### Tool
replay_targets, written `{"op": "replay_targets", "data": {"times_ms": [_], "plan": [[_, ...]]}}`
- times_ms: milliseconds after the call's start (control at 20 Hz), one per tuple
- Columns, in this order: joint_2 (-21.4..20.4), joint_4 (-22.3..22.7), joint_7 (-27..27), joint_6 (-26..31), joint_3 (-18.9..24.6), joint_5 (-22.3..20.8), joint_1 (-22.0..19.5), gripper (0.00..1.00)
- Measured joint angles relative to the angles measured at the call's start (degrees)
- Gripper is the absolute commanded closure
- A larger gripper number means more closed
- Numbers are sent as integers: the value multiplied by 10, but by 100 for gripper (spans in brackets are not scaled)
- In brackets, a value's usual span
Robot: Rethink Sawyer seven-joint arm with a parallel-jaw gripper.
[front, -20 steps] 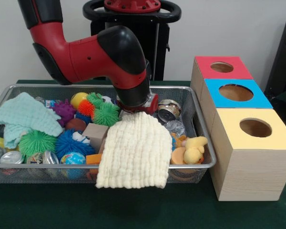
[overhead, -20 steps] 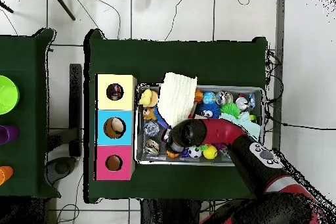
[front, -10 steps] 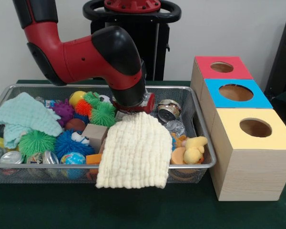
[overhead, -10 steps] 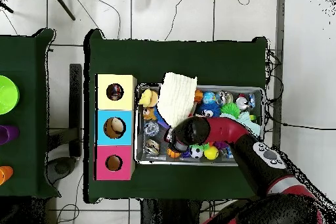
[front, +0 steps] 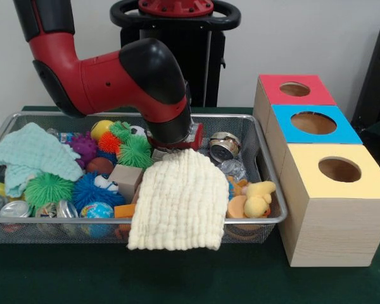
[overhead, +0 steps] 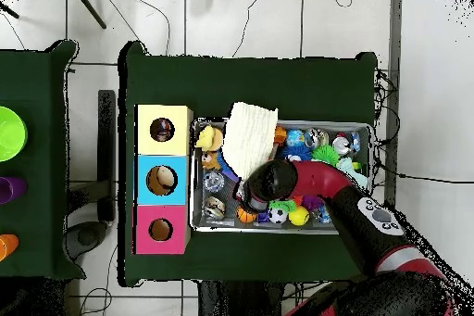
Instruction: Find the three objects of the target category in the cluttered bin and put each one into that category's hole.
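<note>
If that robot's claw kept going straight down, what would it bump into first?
Probably the far edge of the cream cloth draped over the wire bin; the gripper sits just behind it, so depth is uncertain.

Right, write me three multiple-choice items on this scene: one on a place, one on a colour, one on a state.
1. Where does the cream cloth lie?
A. Draped over the wire bin's front rim
B. On the yellow box
C. Folded flat on the green table, apart from the bin

2. In the front view, what colour is the top of the box nearest the camera?
A. Red
B. Blue
C. Yellow

3. What is the state of the arm?
A. Drawn back out of sight
B. Reaching down into the bin
C. Poised over the red hole

Answers:
1. A, the cloth hangs over the rim and down the outside.
2. C, the yellow box stands in front, with blue and red behind it.
3. B, the arm's end sits low among the toys behind the cloth; its hand is hidden.
</note>
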Motion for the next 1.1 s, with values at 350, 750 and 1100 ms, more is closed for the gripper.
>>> {"op": "replay_targets", "data": {"times_ms": [350, 750, 1100], "plan": [[3, -4, -9, 12, 7, 0, -5, 100], [8, -10, -25, 29, 14, -1, -11, 100], [11, -21, -39, 49, 16, -1, -11, 100]]}}
